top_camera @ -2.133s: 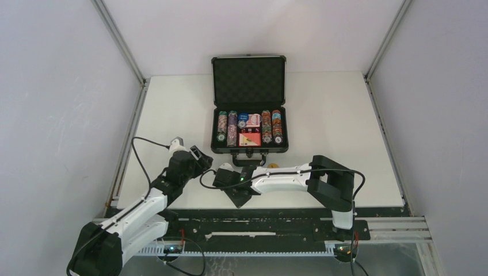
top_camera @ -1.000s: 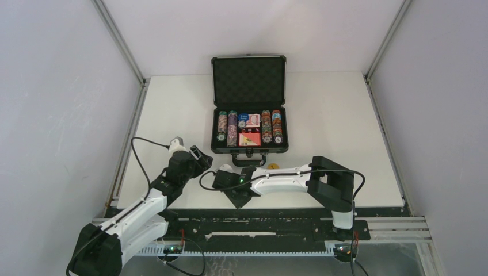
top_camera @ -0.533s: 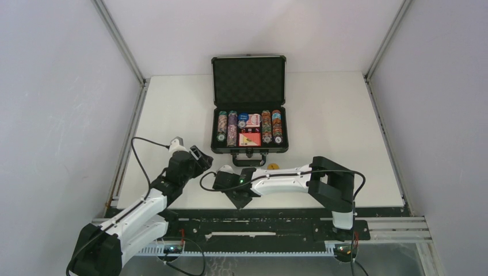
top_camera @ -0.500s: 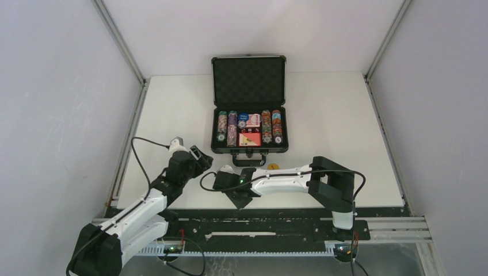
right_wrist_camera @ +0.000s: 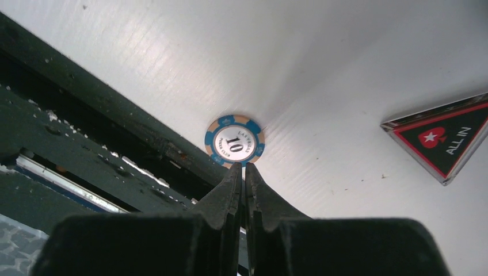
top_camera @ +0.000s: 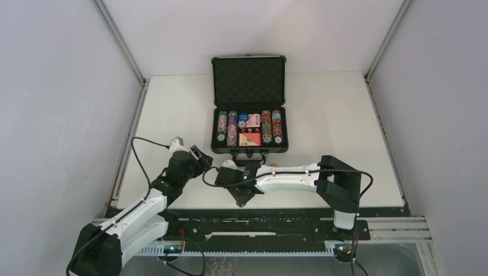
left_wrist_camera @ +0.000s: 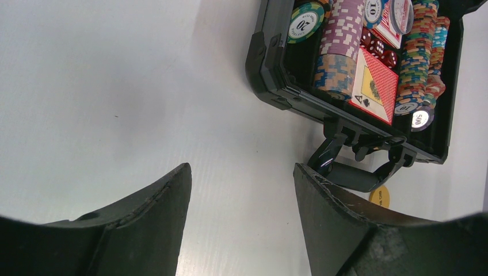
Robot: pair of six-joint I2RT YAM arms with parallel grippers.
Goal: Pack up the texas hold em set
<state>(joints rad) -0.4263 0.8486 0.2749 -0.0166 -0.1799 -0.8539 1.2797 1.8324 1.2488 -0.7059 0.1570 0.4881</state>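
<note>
Our left fingers [top_camera: 198,154] hang spread wide and empty over the desk [top_camera: 172,115], pointing toward the case [left_wrist_camera: 269,64]. Our right fingers [right_wrist_camera: 242,168] are pressed together with nothing between them, tips at the edge of a blue chip [right_wrist_camera: 234,141] marked 10 (touching or not, we cannot tell). The black case sits open mid-desk, lid upright, holding rows of chips [left_wrist_camera: 340,34], red card boxes [left_wrist_camera: 377,86] and dice [left_wrist_camera: 380,49]. A triangular plaque [right_wrist_camera: 443,135] lies near the blue chip.
</note>
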